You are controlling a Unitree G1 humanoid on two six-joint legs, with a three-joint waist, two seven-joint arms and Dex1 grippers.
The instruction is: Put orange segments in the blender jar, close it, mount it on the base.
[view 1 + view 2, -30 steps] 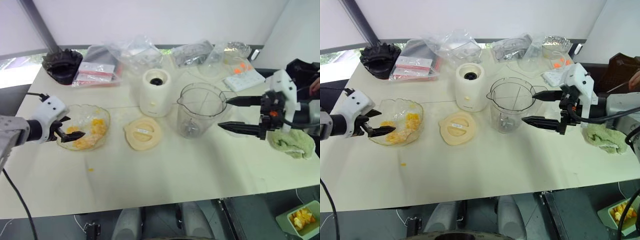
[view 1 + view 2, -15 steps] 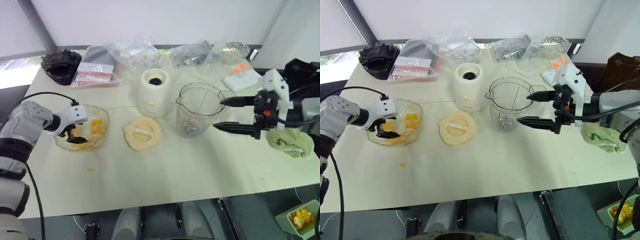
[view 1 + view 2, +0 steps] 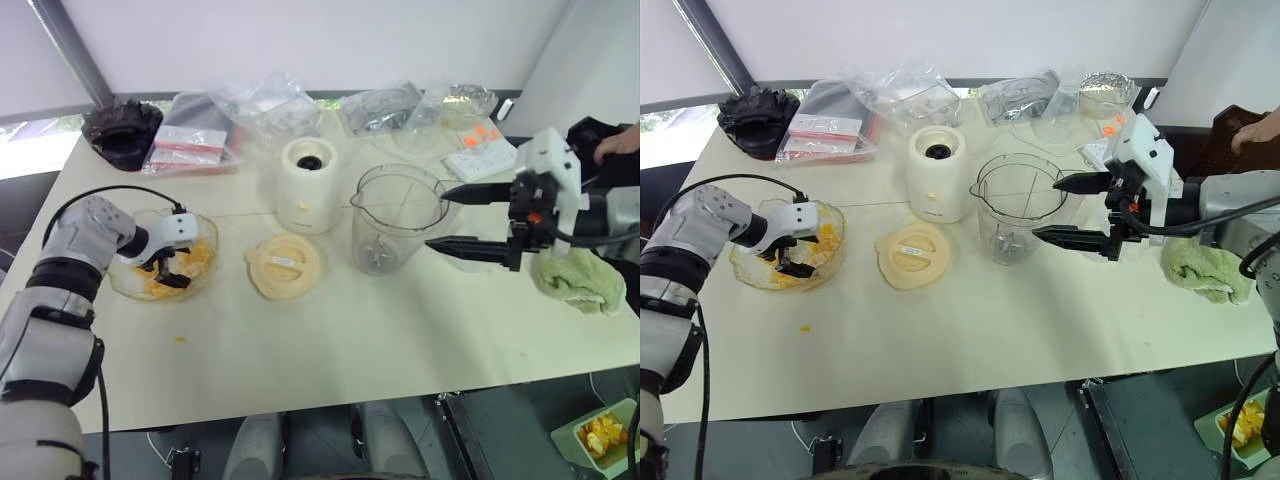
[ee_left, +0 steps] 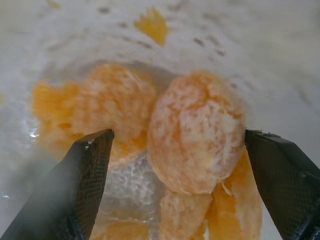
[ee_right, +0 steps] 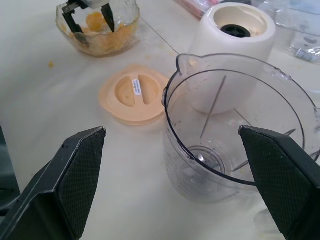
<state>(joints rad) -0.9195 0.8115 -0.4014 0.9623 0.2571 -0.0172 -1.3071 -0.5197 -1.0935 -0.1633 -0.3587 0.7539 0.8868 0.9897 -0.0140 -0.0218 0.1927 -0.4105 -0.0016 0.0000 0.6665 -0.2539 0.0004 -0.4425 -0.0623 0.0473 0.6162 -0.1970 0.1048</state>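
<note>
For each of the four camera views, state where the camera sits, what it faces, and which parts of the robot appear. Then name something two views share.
Left eye view and right eye view: on the head, looking down at the table; both arms show.
Left wrist view: on the left wrist, looking into the dish at the orange segments; the left gripper stands open.
Right wrist view: on the right wrist, facing the blender jar; the right gripper stands open.
Shared: the right wrist view and eye views show the lid and base.

A pale cream table (image 3: 330, 350) stands before a plain white wall (image 3: 300, 40), with a dark slanted post (image 3: 62, 50) at ten o'clock and grey floor (image 3: 500, 440) at five o'clock.
</note>
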